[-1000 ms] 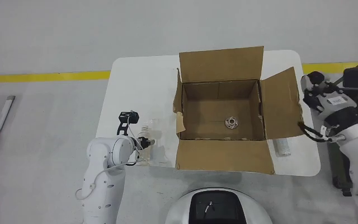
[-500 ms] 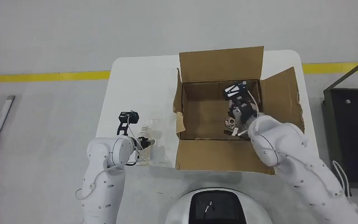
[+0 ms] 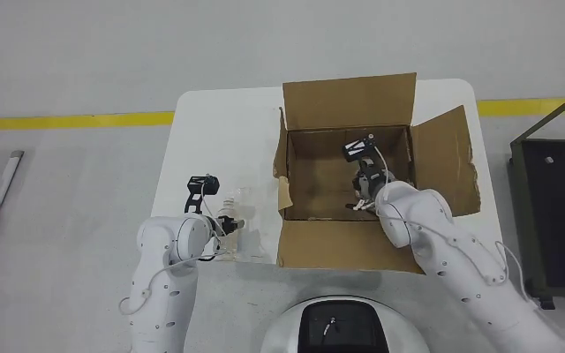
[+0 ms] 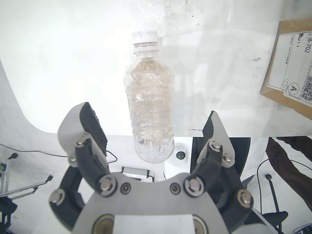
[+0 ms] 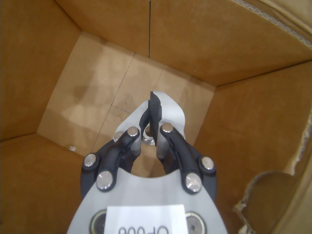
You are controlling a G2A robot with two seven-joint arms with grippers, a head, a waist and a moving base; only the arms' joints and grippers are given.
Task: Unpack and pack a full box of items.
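R claw shifted left inside box, pinched closed; L claw wide by bottle, unmoved.

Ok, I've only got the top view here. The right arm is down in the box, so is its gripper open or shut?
Observer: Shut. The right wrist view shows the right gripper closed tip to tip, low inside the box.
Operator: Has it got that metal part?
Observer: A small metal part shows just behind the closed tips. I cannot tell whether it is clamped.
Operator: And the left one?
Observer: The left gripper is open. It sits either side of the base of the bottle without touching it, and the white cap points away from it.
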